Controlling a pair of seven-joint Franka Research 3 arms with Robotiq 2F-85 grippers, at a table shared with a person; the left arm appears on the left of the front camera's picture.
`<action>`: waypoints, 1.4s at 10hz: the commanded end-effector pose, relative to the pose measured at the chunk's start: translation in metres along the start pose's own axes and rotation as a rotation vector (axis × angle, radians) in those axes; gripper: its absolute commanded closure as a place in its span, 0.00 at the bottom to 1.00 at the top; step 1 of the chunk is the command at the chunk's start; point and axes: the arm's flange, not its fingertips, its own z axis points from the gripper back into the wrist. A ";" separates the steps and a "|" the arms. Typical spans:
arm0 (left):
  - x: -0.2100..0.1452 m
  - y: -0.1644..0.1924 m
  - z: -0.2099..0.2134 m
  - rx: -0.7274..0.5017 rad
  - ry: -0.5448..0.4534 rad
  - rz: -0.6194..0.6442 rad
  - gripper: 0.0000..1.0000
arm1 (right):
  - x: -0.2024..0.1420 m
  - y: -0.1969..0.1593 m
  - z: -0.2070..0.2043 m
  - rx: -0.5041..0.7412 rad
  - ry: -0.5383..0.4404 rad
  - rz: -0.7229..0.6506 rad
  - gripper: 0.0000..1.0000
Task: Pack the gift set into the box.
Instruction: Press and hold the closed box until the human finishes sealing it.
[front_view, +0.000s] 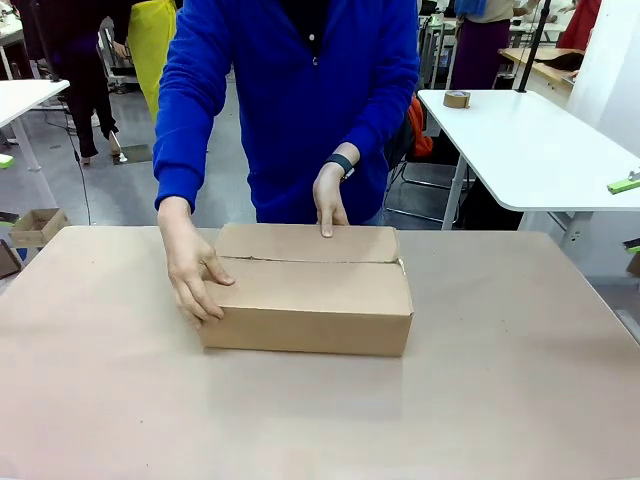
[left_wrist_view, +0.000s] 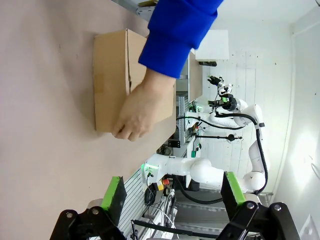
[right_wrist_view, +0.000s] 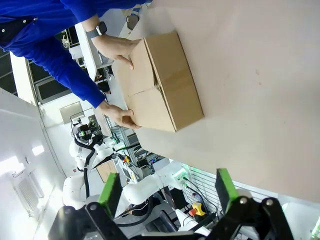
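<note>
Sitting at the middle of the table (front_view: 520, 400) is one box (front_view: 310, 300), its flaps folded shut. A person has two hands on it: one hand (front_view: 195, 275) at its end, the other hand (front_view: 329, 200) on the far flap. The left gripper (left_wrist_view: 173, 177) and the right gripper (right_wrist_view: 167, 175) are away from the box, both spread wide and holding nothing.

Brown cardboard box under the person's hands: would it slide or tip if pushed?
The closed brown cardboard box is low and wide, so it probably slides rather than tips. The person's hands press its flaps, which may spring up otherwise.
</note>
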 end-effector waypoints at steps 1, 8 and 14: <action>-0.003 0.000 0.002 0.000 0.015 -0.020 0.00 | -0.001 -0.002 0.003 -0.014 0.013 0.014 0.00; -0.003 0.000 0.002 0.000 0.015 -0.020 0.00 | -0.001 -0.002 0.003 -0.014 0.013 0.014 0.00; 0.000 0.000 0.000 0.000 0.000 0.000 0.00 | 0.000 0.000 0.000 0.000 0.000 0.000 0.00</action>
